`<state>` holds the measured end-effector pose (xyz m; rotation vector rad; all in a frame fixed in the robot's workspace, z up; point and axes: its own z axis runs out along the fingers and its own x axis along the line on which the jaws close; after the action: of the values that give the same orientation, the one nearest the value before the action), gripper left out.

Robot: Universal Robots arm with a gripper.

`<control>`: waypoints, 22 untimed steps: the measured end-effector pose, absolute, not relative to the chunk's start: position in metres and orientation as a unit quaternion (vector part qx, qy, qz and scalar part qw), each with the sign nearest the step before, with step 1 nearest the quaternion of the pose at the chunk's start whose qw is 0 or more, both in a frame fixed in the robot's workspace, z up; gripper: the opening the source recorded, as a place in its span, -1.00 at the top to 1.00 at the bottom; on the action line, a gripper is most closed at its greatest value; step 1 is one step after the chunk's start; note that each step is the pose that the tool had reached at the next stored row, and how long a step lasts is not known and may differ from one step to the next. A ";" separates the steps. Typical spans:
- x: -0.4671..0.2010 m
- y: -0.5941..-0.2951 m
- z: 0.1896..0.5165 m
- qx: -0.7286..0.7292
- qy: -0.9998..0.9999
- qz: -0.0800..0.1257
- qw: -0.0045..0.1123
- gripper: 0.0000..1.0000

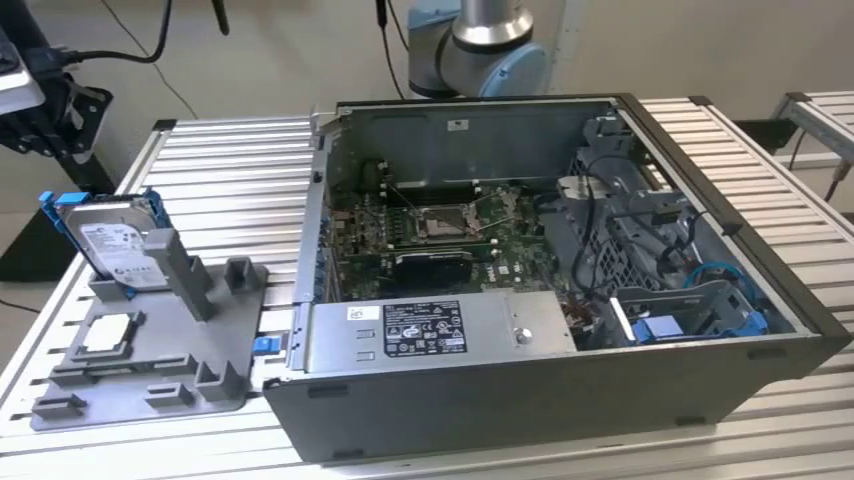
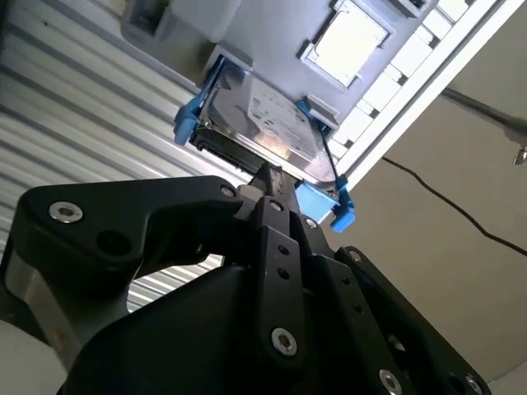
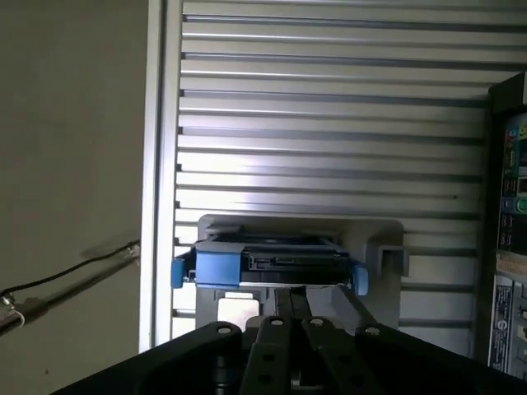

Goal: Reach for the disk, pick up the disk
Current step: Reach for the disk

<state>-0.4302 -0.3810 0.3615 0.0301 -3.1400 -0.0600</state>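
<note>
Slatted table [image 3: 329,107]; disk [image 3: 284,262] just beyond jaws.

I am looking over a slatted desk [image 1: 227,170] carrying an open computer case [image 1: 534,400], its motherboard [image 1: 441,225] lying exposed; at the exterior view's left a gray holder [image 1: 160,345] is cradling a small square chip [image 1: 110,333].

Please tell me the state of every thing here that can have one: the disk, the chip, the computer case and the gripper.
disk: standing on edge in the gray holder, not gripped or lifted.
chip: lying flat in the holder.
computer case: on its side, side panel off, inside exposed.
gripper: poised near the disk's upper edge, holding nothing.
</note>
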 end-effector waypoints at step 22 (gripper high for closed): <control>-0.457 -0.373 0.361 0.015 -1.000 -0.019 0.001 1.00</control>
<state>-0.4566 -0.3727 0.3607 0.0456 -3.1396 -0.0599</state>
